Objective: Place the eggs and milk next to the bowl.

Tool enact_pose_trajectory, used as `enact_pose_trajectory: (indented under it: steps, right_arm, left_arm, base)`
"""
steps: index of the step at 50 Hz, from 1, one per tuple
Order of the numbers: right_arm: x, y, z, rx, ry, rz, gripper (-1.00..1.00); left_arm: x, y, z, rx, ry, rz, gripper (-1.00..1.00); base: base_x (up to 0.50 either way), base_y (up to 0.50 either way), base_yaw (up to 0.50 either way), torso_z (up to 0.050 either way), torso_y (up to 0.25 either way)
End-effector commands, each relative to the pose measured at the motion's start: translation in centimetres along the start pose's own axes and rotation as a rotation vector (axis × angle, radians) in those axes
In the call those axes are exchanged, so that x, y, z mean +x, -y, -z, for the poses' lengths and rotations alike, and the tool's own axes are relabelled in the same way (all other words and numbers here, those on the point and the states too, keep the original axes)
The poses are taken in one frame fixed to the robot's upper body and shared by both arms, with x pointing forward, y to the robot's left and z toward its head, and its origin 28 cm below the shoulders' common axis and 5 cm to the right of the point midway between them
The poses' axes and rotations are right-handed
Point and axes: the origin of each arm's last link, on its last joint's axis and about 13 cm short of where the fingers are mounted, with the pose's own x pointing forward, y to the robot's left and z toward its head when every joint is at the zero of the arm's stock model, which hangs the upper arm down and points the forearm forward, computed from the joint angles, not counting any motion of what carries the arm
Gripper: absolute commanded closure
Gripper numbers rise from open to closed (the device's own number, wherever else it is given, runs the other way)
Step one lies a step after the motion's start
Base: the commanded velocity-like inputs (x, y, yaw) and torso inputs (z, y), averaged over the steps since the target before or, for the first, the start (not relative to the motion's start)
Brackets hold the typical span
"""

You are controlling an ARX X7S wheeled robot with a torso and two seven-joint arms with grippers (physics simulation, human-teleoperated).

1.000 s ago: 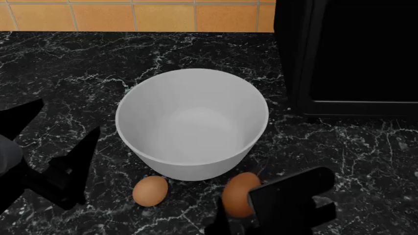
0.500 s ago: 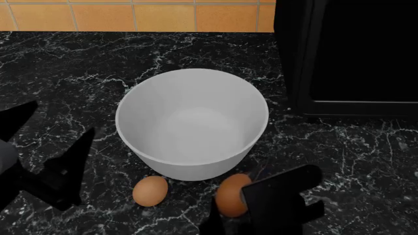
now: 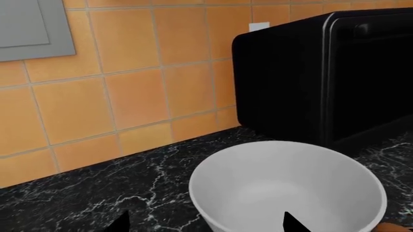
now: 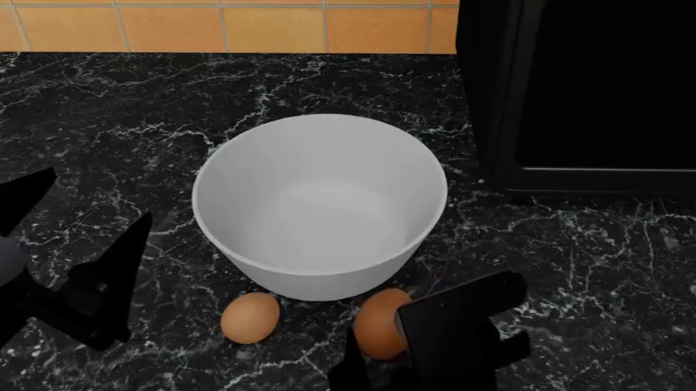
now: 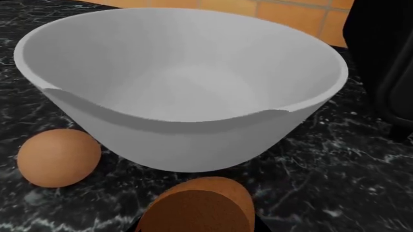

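- Right end effector [image 4: 383, 358] sits nearest the robot, just in front of the bowl [image 4: 321, 204]; it is clamped on the darker egg [image 4: 381, 322], which shows between its black fingers in the right wrist view [image 5: 197, 205].
- Whether the darker egg already rests on the counter [image 4: 130, 122] or hangs just above it cannot be told; it is close to the bowl's near wall, apparently not touching.
- Pale egg [image 4: 250, 317] lies free on the counter at the bowl's near-left foot, just beside it, and apart from the darker egg. Judged placed.
- Left end effector [image 4: 77, 252] hovers to the left of the bowl, fingers spread wide, nothing between them.
- Bowl stands upright and empty, mid-counter.
- Black appliance [image 4: 588, 90] stands behind and to the right of the bowl; tiled wall [image 4: 218, 24] beyond.
- Milk: not visible in any view; location unknown.
- Progress judgement: one egg done, second egg at its spot and awaiting release, milk wholly left. Roughly halfway.
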Motion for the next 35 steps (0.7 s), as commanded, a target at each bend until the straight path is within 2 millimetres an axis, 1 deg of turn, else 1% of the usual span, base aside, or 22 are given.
enact_pose_trajectory:
  steps: [1,9,27,28,35]
  right_arm:
    - [0.46,0.09,0.01,-0.016,0.000,-0.009,1.00]
    - [0.81,0.11,0.08,-0.013,-0.002,-0.013,1.00]
    - [0.74,0.09,0.00,-0.015,-0.007,-0.014,1.00]
    - [0.72,0.09,0.01,-0.017,-0.009,-0.014,-1.00]
    - [0.69,0.10,0.07,-0.018,-0.011,-0.018,-1.00]
  left_arm:
    - [-0.12,-0.08,0.10,0.001,-0.001,-0.005,-1.00]
    - [-0.14,-0.17,0.03,0.003,-0.002,-0.009,-1.00]
    - [-0.06,-0.16,0.20,0.000,-0.003,-0.007,-1.00]
    - [-0.05,-0.15,0.21,0.000,-0.004,-0.006,-1.00]
    - [0.00,-0.12,0.17,0.002,-0.004,-0.005,-1.00]
  base:
    - [0.00,0.00,0.00,0.000,0.000]
    - [0.00,0.00,0.00,0.000,0.000]
    - [0.00,0.00,0.00,0.000,0.000]
    - [0.00,0.00,0.00,0.000,0.000]
    - [0.00,0.00,0.00,0.000,0.000]
